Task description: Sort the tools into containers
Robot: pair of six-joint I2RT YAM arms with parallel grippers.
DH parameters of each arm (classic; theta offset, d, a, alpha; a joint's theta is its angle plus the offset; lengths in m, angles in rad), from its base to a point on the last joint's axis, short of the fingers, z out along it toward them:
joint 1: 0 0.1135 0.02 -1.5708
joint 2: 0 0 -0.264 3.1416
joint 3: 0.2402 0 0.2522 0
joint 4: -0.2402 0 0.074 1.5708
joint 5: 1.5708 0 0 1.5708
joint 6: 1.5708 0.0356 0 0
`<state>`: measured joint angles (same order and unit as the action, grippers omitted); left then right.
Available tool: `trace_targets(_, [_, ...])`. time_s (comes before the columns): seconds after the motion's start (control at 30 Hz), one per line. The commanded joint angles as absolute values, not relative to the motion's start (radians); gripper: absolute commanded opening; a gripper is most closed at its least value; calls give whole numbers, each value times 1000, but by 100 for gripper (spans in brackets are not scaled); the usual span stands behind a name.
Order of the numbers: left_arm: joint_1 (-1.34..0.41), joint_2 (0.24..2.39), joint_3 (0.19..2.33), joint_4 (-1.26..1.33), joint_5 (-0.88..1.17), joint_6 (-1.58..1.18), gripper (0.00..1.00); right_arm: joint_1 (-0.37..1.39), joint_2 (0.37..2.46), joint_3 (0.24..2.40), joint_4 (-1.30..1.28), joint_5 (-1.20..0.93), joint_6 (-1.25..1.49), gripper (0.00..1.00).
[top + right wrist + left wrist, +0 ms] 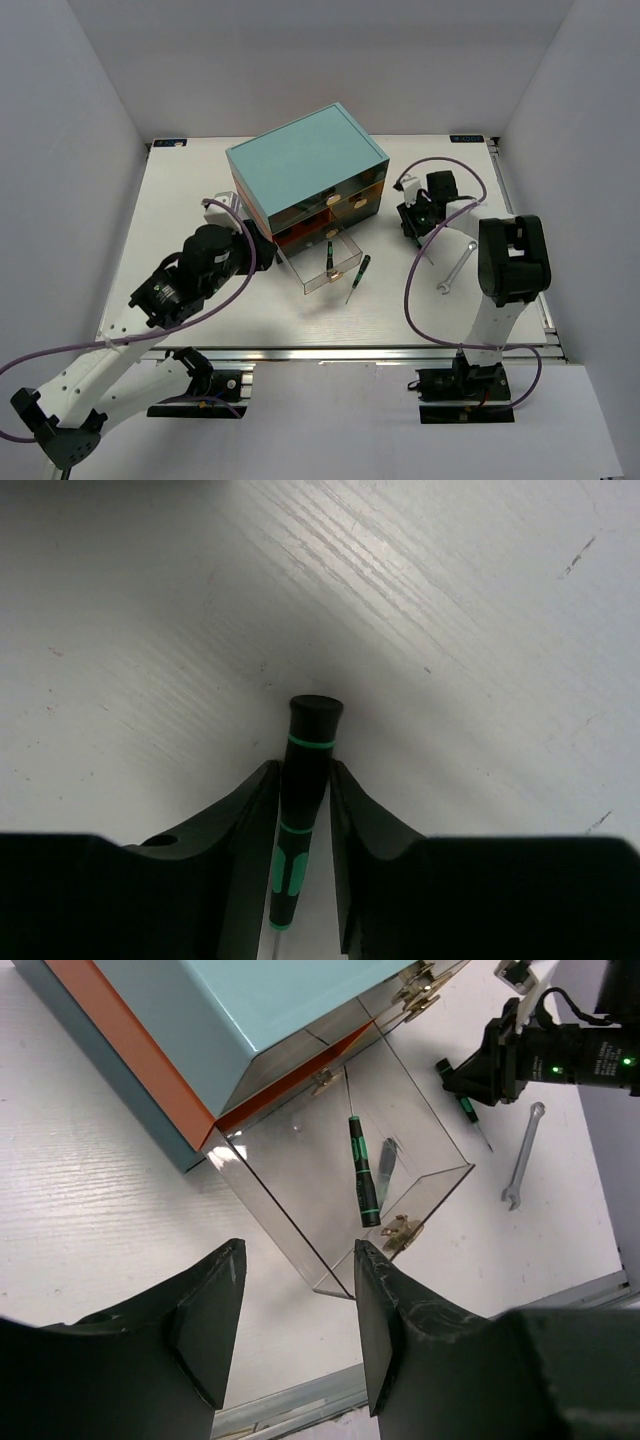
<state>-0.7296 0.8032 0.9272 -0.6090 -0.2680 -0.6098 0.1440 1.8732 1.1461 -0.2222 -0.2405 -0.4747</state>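
A white, faintly grained table [200,190] — white walls [70,150] on three sides, metal rail [330,353] at front.

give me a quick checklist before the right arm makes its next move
1. right gripper around the slim black, green-banded screwdriver: ok, fingers against both sides of its handle
2. grip firm enough to lift: cannot tell
3. clear-walled, brown-fronted drawer pulled out: ok
4. room in that drawer: ok, a second screwdriver lies inside, space beside it
5. left gripper open and empty: ok
6. small silver open-end wrench sorted: not ok, on the white table
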Motion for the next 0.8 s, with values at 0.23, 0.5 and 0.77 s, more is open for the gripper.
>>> trace_targets(0.23, [-733,890,971,-557,-290,-537,55,107,1749,1052,-296,-236,-443,0])
trace_targets(0.5, [-732,851,963,-520,-288,-500,55,146,1482,1287,-560,-685,-642,0])
trace_targets(0.77, [-733,787,963,-511,-310,-459,55,572,1420,1468,-697,-675,-1003,0])
